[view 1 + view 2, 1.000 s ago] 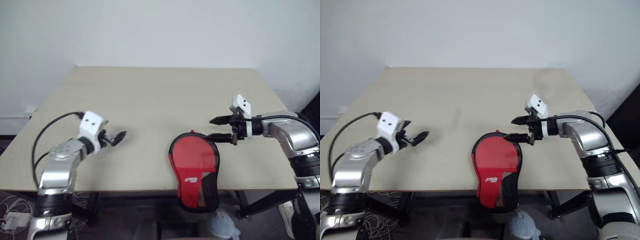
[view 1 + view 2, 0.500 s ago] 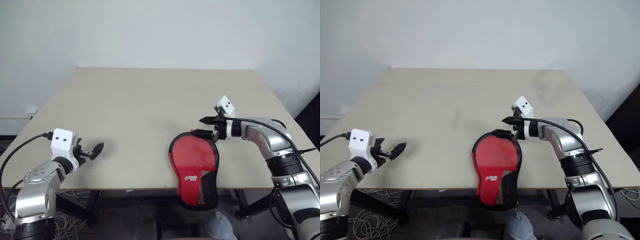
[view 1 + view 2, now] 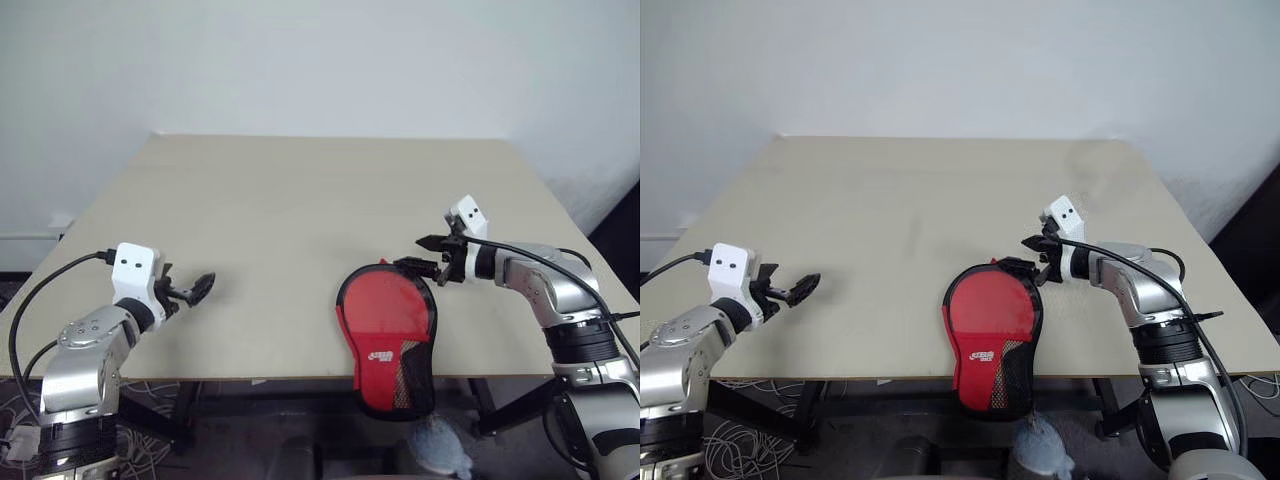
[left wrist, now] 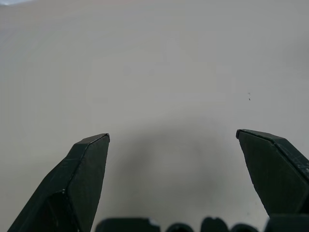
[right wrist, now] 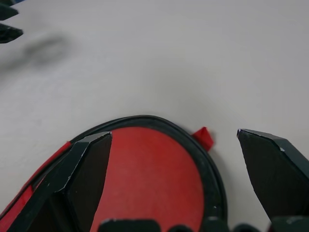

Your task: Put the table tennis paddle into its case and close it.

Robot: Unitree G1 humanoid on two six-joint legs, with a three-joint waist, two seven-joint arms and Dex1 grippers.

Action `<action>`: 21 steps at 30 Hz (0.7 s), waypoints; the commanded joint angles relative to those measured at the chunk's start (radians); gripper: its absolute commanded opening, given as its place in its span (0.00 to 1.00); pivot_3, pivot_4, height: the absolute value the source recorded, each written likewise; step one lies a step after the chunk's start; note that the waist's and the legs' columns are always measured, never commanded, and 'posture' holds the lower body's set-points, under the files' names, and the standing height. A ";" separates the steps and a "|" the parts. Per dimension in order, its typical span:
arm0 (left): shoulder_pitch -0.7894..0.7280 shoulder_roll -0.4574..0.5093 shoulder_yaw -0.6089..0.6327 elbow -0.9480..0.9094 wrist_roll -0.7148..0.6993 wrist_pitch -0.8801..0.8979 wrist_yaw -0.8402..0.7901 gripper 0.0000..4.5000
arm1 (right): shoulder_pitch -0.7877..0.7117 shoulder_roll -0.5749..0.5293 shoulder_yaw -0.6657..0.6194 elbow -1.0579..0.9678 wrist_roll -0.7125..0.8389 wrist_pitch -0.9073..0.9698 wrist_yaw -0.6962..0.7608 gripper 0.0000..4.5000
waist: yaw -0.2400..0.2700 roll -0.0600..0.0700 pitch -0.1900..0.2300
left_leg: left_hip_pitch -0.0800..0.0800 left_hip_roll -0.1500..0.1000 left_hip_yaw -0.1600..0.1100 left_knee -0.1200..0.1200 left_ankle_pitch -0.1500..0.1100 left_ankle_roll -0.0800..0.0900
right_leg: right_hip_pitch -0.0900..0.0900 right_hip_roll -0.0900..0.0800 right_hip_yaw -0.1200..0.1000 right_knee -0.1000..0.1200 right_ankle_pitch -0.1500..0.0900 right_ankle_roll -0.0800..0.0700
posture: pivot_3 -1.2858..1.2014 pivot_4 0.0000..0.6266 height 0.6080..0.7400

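The right gripper (image 3: 428, 254), jaws spread and empty, has closed in on the far rim of the case (image 3: 388, 335) at the near table edge. The left gripper (image 3: 193, 290), also released, has withdrawn left.

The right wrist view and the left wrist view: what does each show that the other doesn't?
The right wrist view alone shows the red case with its black trim and a small red tab, framed by the open right claw. The left wrist view alone shows the open left claw over bare surface. Both share the beige table and two spread black fingers.
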 commanded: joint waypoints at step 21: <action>0.006 -0.028 0.010 -0.150 -0.056 0.026 0.078 0.99 | -0.090 0.058 -0.179 -0.092 0.118 0.114 -0.172 1.00 | 0.000 0.000 0.000 | 0.000 0.000 0.000 0.000 0.000 0.000 | 0.000 0.000 0.001 0.000 0.000 0.000 | 0.52 0.00 1.00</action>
